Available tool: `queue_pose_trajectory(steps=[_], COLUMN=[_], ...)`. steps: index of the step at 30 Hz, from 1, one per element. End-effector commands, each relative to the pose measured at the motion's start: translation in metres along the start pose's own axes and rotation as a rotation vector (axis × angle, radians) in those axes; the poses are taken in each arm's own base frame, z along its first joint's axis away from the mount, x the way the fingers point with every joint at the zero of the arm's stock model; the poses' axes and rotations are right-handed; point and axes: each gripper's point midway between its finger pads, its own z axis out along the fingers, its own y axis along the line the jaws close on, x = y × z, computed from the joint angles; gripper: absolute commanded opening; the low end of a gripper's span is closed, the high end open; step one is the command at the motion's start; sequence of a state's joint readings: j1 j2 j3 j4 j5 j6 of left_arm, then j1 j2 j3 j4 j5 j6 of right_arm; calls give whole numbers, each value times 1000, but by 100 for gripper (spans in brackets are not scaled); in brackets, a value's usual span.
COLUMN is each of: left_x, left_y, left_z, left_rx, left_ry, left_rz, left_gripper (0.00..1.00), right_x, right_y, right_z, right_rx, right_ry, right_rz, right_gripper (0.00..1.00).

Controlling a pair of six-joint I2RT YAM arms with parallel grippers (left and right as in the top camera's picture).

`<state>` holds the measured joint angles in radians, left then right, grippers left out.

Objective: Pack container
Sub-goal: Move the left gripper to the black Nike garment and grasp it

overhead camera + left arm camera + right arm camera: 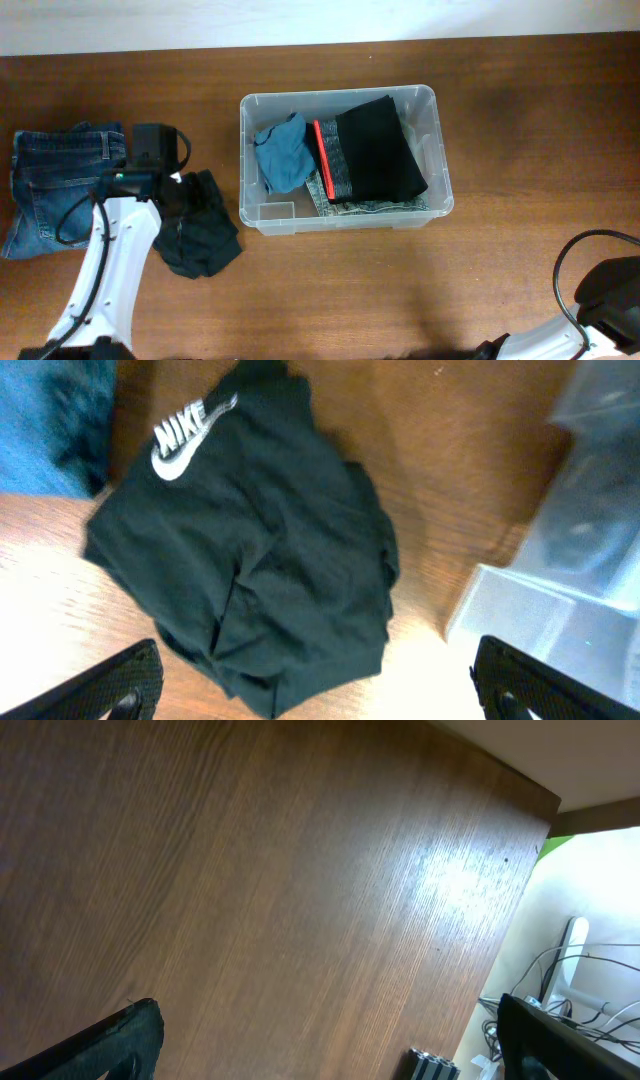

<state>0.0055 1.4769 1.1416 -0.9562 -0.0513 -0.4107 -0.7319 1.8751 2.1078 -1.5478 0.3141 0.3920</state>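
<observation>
The clear container [436,150] stands mid-table, holding a blue cloth [283,152], a folded black garment with a red stripe [375,148] and pale denim [365,207] beneath. A crumpled black Nike garment [260,550] lies on the table left of the container's corner [560,600]. My left gripper [320,695] hovers open above that garment, its fingers [120,685] wide apart and holding nothing. My right gripper [330,1050] is open over bare wood at the table's front right.
Folded blue jeans [55,185] lie at the far left, beside the black garment [200,235]. The left arm [120,240] reaches in from the front left, the right arm [610,290] sits at the front right corner. Cables [580,970] hang past the table edge.
</observation>
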Motion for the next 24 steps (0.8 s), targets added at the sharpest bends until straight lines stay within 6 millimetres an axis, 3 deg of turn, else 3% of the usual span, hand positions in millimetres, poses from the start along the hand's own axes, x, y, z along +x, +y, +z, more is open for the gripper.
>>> queue_pose_trajectory(steps=[1, 9, 16, 21, 24], left_x=[12, 30, 37, 54, 60], left_y=[11, 34, 38, 44, 45], left_z=[23, 75, 92, 121, 129], left_rx=[-32, -29, -36, -68, -77], left_ry=[36, 1, -13, 40, 71], left_rz=[-101, -253, -253, -250, -248], left_gripper=[99, 99, 99, 99, 99], right_x=[-1, -1, -1, -1, -1], right_y=[-3, -3, -3, -3, -3], right_z=[-1, -1, -1, -1, -1], right_rx=[10, 11, 11, 11, 11], right_ry=[-6, -6, -6, -6, -6], right_rz=[8, 8, 8, 8, 8], right_gripper=[99, 99, 98, 99, 99])
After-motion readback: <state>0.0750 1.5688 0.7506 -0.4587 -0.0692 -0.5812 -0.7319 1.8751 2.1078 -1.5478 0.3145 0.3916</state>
